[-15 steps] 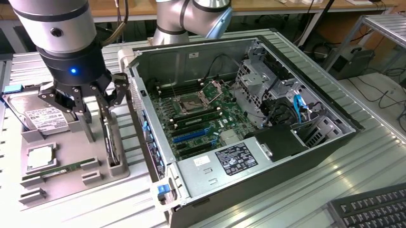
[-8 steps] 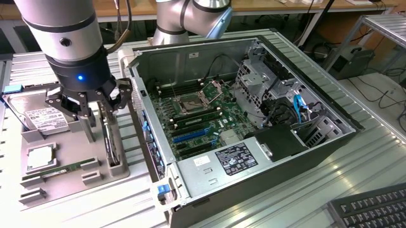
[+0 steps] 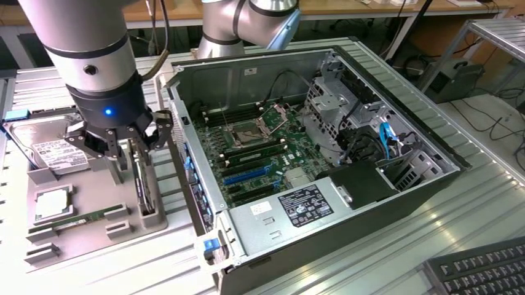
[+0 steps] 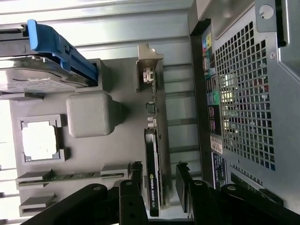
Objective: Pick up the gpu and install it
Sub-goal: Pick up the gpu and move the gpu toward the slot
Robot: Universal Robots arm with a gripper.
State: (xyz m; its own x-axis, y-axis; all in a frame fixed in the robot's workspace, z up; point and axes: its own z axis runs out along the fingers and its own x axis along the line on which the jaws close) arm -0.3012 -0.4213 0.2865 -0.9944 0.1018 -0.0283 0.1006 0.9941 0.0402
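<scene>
In the exterior view, the hand (image 3: 136, 162) is seen at about 9 o'clock, lowered over a grey moulded tray (image 3: 90, 238). The gpu (image 3: 146, 187) is stood on its long edge in a narrow slot of this tray, a thin flat card. In the wrist view the gpu (image 4: 153, 154) is shown with its black cooler block on one face and its silver metal bracket at the far end. The hand (image 4: 159, 182) is held open: its two black fingers (image 4: 136, 180) are placed on either side of the card, and a small gap is seen at least on one side, so nothing is gripped.

On the tray, a boxy silver hard drive (image 3: 53, 150) with a white label is laid at about 10 o'clock of the card, and a square processor (image 3: 51, 204) and a narrow green memory stick (image 3: 82, 218) at about 8 o'clock. At 3 o'clock of the tray, an open computer case (image 3: 328, 227) is laid on the ribbed metal table (image 3: 459, 209), with the green motherboard (image 3: 262, 153) exposed.
</scene>
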